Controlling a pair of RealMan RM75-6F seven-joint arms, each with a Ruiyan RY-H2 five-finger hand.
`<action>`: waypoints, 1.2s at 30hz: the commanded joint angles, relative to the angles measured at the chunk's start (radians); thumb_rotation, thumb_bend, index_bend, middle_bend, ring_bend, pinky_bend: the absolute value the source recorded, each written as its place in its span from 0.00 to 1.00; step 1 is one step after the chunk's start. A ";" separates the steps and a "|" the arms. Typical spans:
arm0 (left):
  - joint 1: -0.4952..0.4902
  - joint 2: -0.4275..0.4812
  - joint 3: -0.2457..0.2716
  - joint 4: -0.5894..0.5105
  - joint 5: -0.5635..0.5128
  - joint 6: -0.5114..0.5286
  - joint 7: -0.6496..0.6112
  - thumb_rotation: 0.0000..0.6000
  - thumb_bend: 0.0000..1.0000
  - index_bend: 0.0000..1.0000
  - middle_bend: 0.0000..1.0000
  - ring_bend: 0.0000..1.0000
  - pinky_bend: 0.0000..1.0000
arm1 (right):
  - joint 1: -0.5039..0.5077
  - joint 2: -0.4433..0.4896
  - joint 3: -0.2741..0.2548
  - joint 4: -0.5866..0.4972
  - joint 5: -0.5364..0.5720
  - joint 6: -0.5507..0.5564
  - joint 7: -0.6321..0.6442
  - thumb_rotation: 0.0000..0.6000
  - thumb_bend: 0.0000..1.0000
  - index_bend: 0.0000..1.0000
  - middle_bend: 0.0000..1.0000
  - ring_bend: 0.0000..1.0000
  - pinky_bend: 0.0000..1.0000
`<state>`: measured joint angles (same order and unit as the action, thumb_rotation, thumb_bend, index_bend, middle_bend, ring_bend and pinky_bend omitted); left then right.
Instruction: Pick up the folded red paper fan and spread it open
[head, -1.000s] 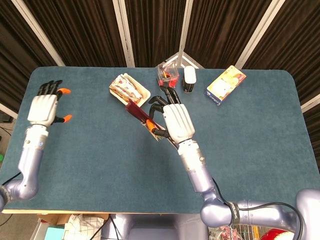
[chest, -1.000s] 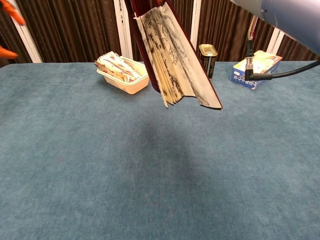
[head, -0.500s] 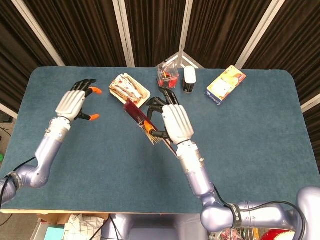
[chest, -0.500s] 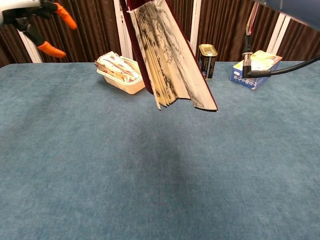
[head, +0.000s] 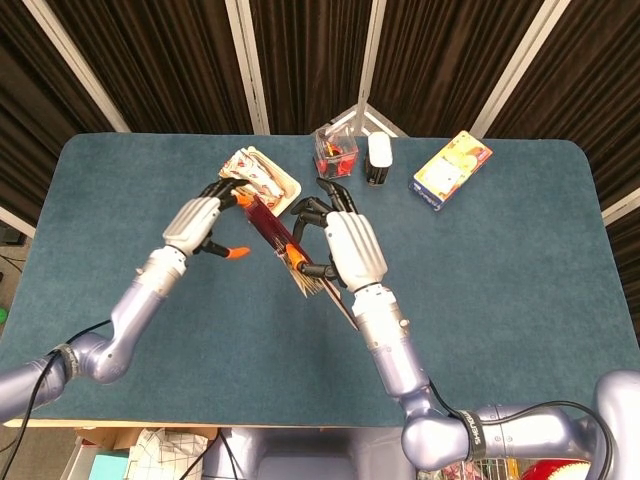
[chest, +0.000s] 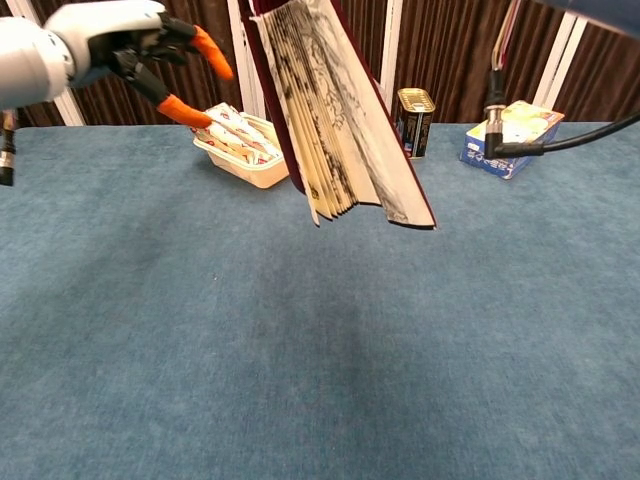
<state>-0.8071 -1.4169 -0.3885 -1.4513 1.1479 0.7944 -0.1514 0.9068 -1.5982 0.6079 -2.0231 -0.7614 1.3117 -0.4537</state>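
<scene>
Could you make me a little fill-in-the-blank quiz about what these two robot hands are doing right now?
1. The folded red paper fan is held above the table by the robot's ____ hand.
2. The left hand has fingertips colored ____.
3. The tray of packets sits on a ____ tablecloth.

Missing words: right; orange; blue

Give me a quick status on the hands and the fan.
Right hand holds the red paper fan off the table, mostly folded. Left hand open beside the fan's outer end, not gripping. Nothing in between.
</scene>
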 joint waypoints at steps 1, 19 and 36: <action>-0.018 -0.019 0.008 -0.007 -0.010 0.000 0.016 1.00 0.13 0.38 0.08 0.00 0.00 | 0.002 0.006 0.007 -0.013 0.014 0.009 0.010 1.00 0.58 0.75 0.36 0.08 0.06; -0.074 -0.111 0.024 -0.015 -0.090 0.010 0.047 1.00 0.23 0.43 0.08 0.00 0.00 | 0.003 0.051 0.048 -0.086 0.115 0.046 0.058 1.00 0.58 0.75 0.36 0.08 0.06; -0.086 -0.149 0.031 -0.011 -0.134 0.026 0.044 1.00 0.39 0.51 0.09 0.00 0.00 | 0.030 0.067 0.064 -0.126 0.180 0.073 0.091 1.00 0.58 0.76 0.37 0.08 0.07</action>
<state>-0.8929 -1.5660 -0.3573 -1.4622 1.0138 0.8206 -0.1068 0.9348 -1.5326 0.6694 -2.1478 -0.5848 1.3835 -0.3660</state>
